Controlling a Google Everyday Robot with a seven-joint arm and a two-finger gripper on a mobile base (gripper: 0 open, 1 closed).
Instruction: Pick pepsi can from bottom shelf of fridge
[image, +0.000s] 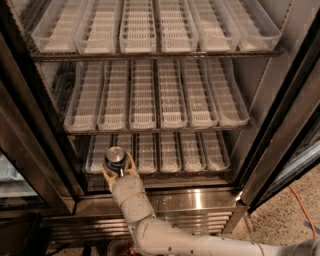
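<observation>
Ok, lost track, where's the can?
Lower left of the camera view, the can is held in the gripper at the front left edge of the bottom shelf.

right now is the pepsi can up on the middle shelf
No, the tool grips the pepsi can at the front left of the bottom shelf.

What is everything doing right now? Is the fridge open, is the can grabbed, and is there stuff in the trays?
fridge: open, with the inside showing.
end effector: at the front left of the bottom shelf, shut on the pepsi can.
pepsi can: upright, silver top facing up, gripped.
lane trays: every one that shows is empty.
</observation>
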